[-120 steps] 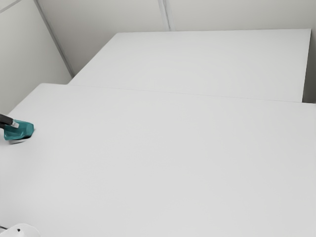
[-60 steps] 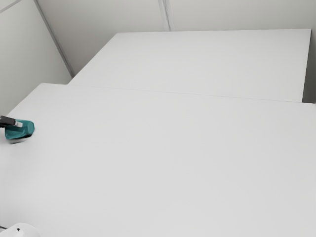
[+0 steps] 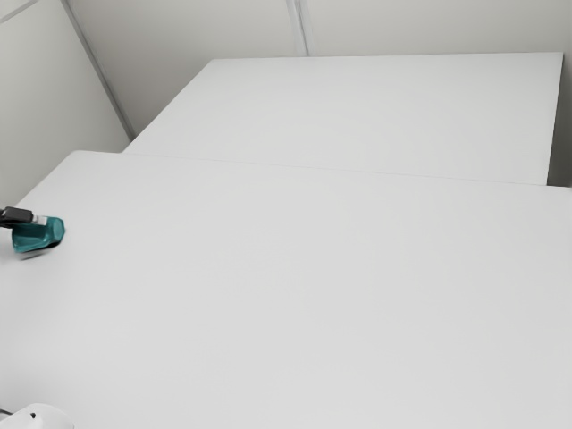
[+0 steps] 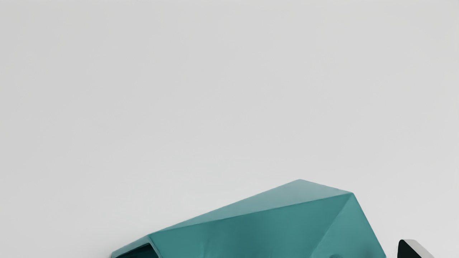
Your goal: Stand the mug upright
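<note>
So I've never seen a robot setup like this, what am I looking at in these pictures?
This is one robot arm with a black gripper. The exterior view comes from a camera beside the arm, which reaches in from that view's left. The wrist view comes from a camera on the arm's own hand, so it looks at things close up.

The teal, angular thing is a mug, tipped over rather than upright, at a pale table. The gripper is right at it, but I can't tell whether it has hold of it, or whether the mug touches the table. The job is to stand it up. I can't identify the white rounded shape near the exterior view's bottom left corner.
</note>
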